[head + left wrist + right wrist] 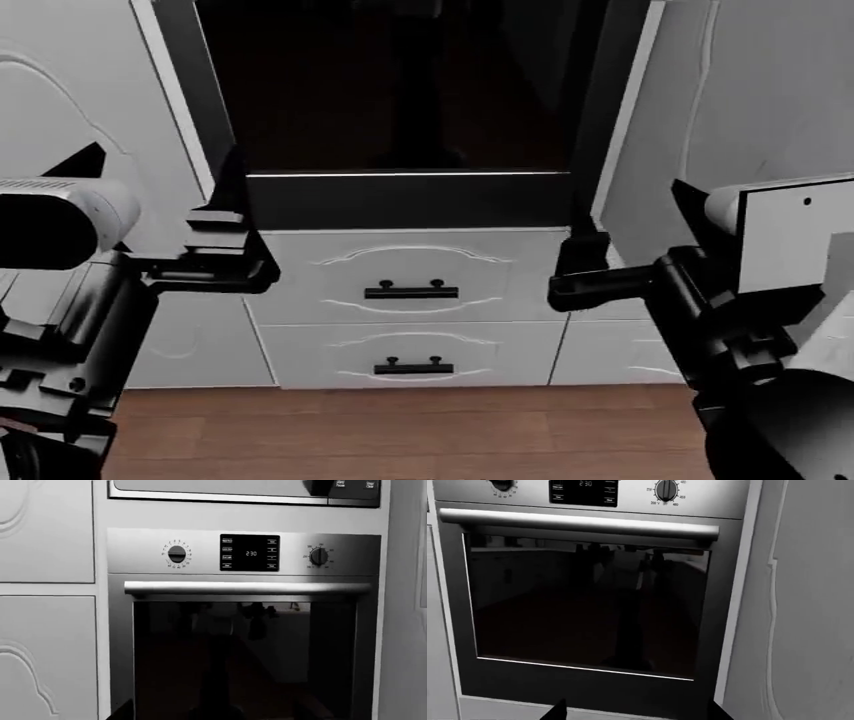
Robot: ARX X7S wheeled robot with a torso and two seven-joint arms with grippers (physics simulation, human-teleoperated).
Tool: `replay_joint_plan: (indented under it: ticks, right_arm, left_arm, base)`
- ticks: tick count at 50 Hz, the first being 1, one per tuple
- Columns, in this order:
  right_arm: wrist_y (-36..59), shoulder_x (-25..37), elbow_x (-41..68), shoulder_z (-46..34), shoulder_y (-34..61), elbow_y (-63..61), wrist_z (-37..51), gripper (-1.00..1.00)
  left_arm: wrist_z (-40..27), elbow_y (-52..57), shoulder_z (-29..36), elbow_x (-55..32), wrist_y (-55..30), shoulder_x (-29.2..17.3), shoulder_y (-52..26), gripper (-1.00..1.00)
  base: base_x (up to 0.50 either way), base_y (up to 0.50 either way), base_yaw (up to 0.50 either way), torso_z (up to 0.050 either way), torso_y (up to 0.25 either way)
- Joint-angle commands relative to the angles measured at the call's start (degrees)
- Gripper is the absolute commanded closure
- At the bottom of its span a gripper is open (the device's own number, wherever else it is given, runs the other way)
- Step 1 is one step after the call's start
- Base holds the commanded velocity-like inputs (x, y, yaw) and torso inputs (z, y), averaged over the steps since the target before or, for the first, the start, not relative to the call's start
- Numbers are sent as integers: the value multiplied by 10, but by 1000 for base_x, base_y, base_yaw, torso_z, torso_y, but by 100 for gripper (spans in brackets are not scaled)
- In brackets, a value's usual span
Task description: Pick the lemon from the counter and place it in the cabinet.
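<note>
A built-in wall oven (243, 625) fills both wrist views: brushed-steel face, a long rounded bar handle (247, 588) across the top of its dark, glossy glass door (587, 610), and above the handle a black display panel (249, 552) flanked by two round black knobs (177, 553). The glass shows only dim reflections, so what lies inside the oven cannot be told. Directly under the oven, in the head view, sit two white drawers (414, 285) with curved raised mouldings and short black handles (411, 291); both are shut. Beside the oven are smooth white panels with the same curved moulding (40, 535), and below the drawers runs brown wood-plank floor (400, 430). The left gripper (220, 255) and right gripper (581, 270), matte black and angular, hang in front of the drawers, either side of the oven's lower edge; neither grips anything, and whether their jaws are parted cannot be told. The lemon appears in no view.
</note>
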Motion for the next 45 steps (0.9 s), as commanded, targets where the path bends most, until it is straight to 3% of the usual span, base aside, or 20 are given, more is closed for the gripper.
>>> replay_joint_plan:
  ticks: [1, 45]
  right_arm:
    - [10, -7, 26, 21, -5, -6, 2, -100]
    - [-5, 16, 61, 8, 2, 18, 46, -100]
  left_arm:
    - [-1, -4, 9, 3, 12, -3, 3, -100]
    - [-16, -7, 29, -4, 47, -23, 16, -100]
  base:
    - [-70, 2, -500, 0, 0]
    - [-82, 14, -500, 0, 0]
